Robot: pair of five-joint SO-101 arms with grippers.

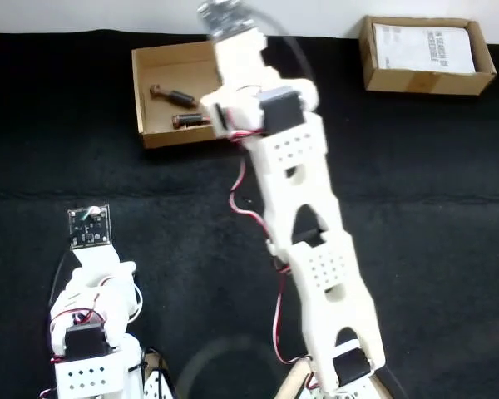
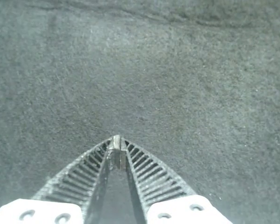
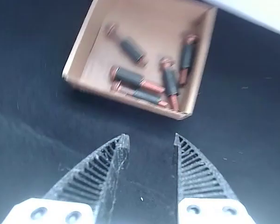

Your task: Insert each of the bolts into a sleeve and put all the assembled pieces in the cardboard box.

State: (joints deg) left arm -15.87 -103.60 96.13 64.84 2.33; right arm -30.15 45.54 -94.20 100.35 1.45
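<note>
Sleeved bolts (image 3: 128, 74) lying at mixed angles in cardboard box (image 3: 154, 23), right gripper (image 3: 151, 136) parted, left gripper (image 2: 116, 140) closed

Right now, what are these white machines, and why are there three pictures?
They are two robot arms on a black table. One picture looks down from above. The other two come from little cameras on each arm's wrist. The long right arm stretches toward a cardboard box holding several bolts in sleeves. Its right pincer is open and holds nothing. The left arm sits folded; its left pincer is shut and empty over bare cloth. A second box with a paper stands farther off.
</note>
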